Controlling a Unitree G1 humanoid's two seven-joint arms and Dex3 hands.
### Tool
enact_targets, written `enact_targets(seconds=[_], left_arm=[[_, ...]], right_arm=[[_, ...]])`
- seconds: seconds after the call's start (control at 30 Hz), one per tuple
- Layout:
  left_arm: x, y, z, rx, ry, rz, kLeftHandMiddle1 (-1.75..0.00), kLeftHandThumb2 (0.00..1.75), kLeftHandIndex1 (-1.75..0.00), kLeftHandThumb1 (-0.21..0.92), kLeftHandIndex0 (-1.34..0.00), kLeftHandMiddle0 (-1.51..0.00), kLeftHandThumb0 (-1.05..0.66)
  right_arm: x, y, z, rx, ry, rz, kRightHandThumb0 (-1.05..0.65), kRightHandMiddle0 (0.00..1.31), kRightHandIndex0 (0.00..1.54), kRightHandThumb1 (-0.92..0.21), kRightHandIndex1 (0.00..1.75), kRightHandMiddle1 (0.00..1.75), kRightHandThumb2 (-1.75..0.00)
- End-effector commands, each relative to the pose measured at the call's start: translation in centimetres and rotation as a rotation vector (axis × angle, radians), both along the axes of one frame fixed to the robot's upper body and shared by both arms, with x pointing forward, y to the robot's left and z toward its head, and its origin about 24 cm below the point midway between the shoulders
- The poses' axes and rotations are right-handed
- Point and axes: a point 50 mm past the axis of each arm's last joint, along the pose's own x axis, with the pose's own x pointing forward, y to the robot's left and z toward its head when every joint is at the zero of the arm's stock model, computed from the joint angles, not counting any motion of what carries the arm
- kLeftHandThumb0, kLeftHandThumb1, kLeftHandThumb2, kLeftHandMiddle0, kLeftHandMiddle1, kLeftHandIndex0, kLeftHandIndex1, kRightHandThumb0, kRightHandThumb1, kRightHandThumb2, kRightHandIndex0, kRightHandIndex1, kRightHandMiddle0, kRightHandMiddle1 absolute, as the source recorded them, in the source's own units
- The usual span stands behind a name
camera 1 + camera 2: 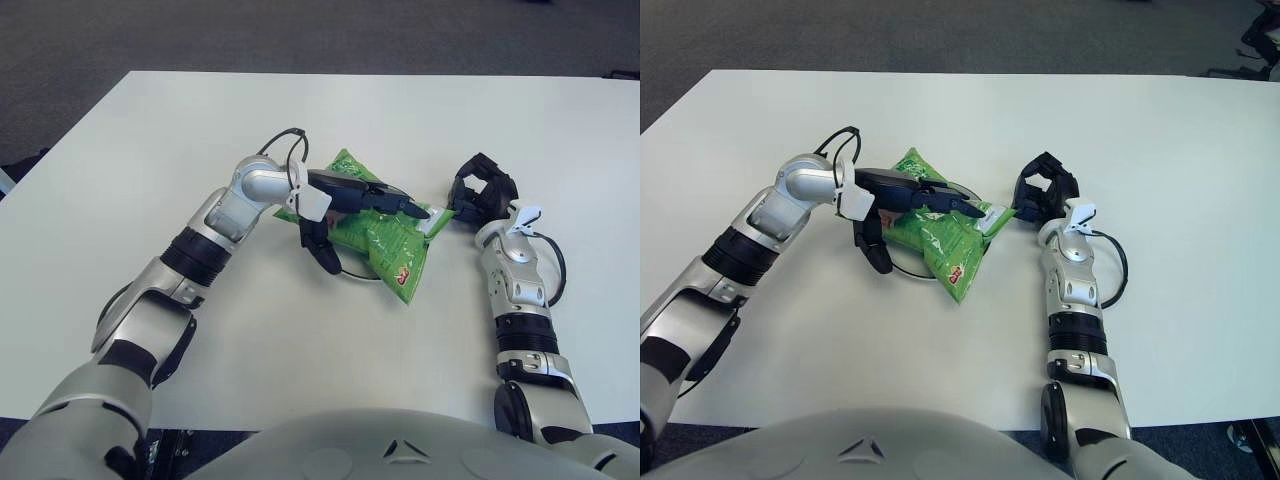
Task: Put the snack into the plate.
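**Snack bag lies over the plate, left hand on top of it**

The green snack bag (385,235) lies flat on the white plate (352,272), covering nearly all of it; only a thin arc of the rim shows at the bag's near-left edge. One corner of the bag reaches past the rim toward the robot, and another points toward the right hand.

The left hand (345,205) sits on the bag from the left. Its two long dark fingers (385,198) stretch across the top of the bag, while the thumb hangs down at the bag's left edge by the plate rim. Whether it actually pinches the bag cannot be told.

The right hand (482,192) shows just to the right of the bag's far-right corner, fingers curled inward around nothing, close to the bag but apart from it.

Everything stands on a white table (150,150).
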Motion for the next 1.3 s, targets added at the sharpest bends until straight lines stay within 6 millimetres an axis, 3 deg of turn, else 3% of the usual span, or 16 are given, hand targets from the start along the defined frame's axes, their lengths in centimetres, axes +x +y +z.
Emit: enact_targets(seconds=[0.0,0.23,0.6,0.83,0.97,1.17,1.27], left_arm=[[0.7,0.6,0.7,-0.025,-0.006,0.0,0.0,0.47,0.0,0.62,0.0,0.0,-0.97],[1.4,1.1,0.4,-0.066,0.022,0.003,0.0,0.36,0.0,0.65,0.0,0.0,-0.95],[2.4,2.3,1.0,-0.18,0.087,-0.022,0.0,0.35,0.0,0.6,0.0,0.0,-0.85],[2.5,3.3,2.0,-0.29,0.089,-0.036,0.0,0.37,0.0,0.66,0.0,0.0,-0.95],[2.3,6.0,1.3,-0.357,0.231,-0.02,0.0,0.33,0.0,0.72,0.0,0.0,-0.98],[2.7,7.1,1.8,-0.432,0.366,-0.03,0.0,0.33,0.0,0.77,0.0,0.0,-0.99],[2.9,6.9,1.4,-0.572,0.442,-0.037,0.0,0.31,0.0,0.82,0.0,0.0,-1.02]], right_arm=[[-1.7,-0.2,-3.5,0.042,0.151,-0.02,-0.52,0.69,1.29,-0.23,1.75,1.75,-1.42],[-1.8,0.0,-3.3,0.045,0.153,-0.016,-0.52,0.69,1.29,-0.23,1.75,1.75,-1.42],[-1.9,0.2,-3.1,0.044,0.144,-0.017,-0.51,0.67,1.3,-0.25,1.75,1.75,-1.4],[-1.9,0.1,-3.1,0.035,0.136,0.002,-0.51,0.67,1.3,-0.25,1.75,1.75,-1.39],[-1.9,0.1,-3.2,0.037,0.136,0.002,-0.51,0.66,1.31,-0.26,1.75,1.75,-1.39],[-1.9,0.0,-3.2,0.031,0.139,0.002,-0.5,0.66,1.32,-0.26,1.75,1.75,-1.38],[-1.9,-0.1,-3.2,0.03,0.14,0.006,-0.5,0.66,1.32,-0.27,1.75,1.75,-1.38]])
